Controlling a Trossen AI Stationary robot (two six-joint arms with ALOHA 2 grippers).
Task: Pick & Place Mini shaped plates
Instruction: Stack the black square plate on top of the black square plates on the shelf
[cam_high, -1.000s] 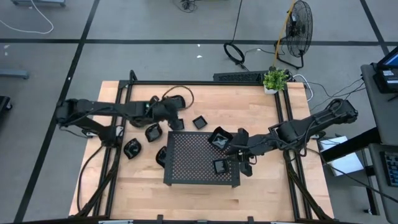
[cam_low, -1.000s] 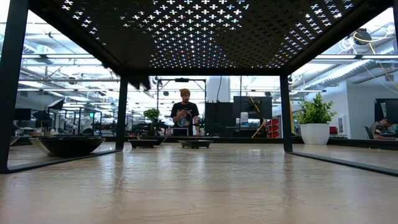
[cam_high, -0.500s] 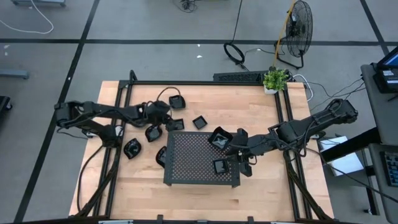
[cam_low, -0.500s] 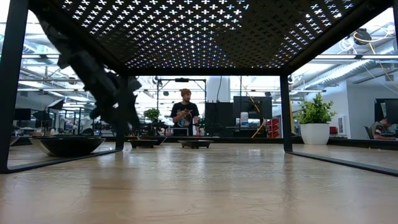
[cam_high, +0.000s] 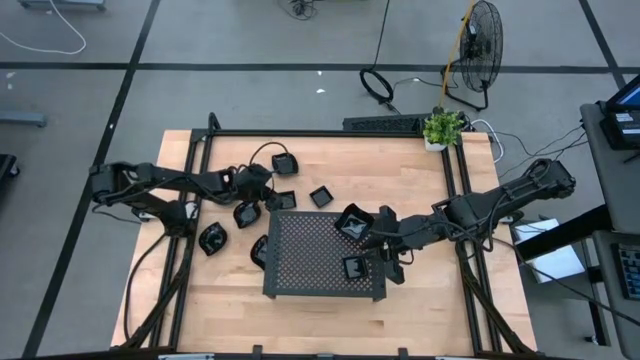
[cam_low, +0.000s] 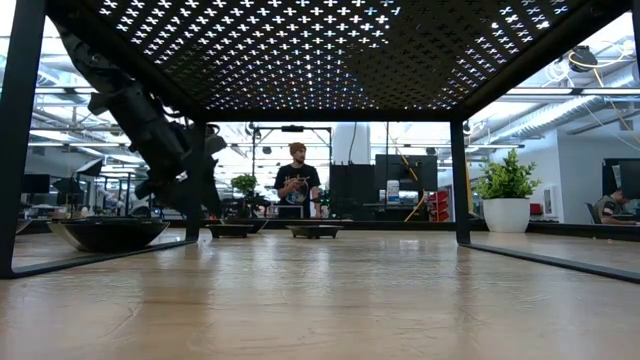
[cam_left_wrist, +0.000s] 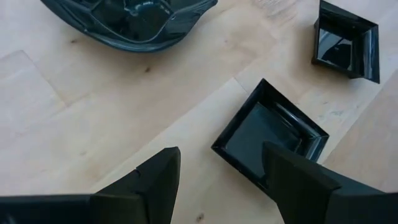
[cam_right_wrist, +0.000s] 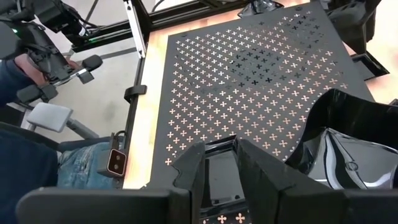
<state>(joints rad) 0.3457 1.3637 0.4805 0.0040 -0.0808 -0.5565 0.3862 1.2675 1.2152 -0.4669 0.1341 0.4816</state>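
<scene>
Several mini shaped plates, small and glossy black, lie on the wooden table around the far left corner of the perforated black tray (cam_high: 300, 262). One is a square plate (cam_high: 285, 201) (cam_left_wrist: 270, 140). My left gripper (cam_high: 266, 194) (cam_left_wrist: 217, 186) hovers open low over the table beside it, one finger in front of its edge. An angular plate (cam_high: 355, 222) (cam_right_wrist: 348, 149) sits on the tray's far right corner. My right gripper (cam_high: 375, 265) (cam_right_wrist: 221, 152) is over the tray's right side, shut on a small square plate (cam_high: 356, 267). My right gripper pinches the small square plate (cam_right_wrist: 219, 180) by one side of its rim, between its two fingers (cam_right_wrist: 189, 171). The fingers come from the table's right, slanting down. The plate lies level at the tray's top; whether it rests on the tray I cannot tell.
More plates lie at the far side (cam_high: 285, 163), by the tray's far edge (cam_high: 321, 196) and on the left (cam_high: 212, 238). A potted plant (cam_high: 442, 128) stands at the far right corner. A person's hand (cam_right_wrist: 28, 65) and legs show beyond the tray in the right wrist view.
My left gripper has come down from above the plates toward the table at the tray's far left corner, drawing back a little toward the table's left edge and rolling as it went. It stays open and has held still over the last half second.
</scene>
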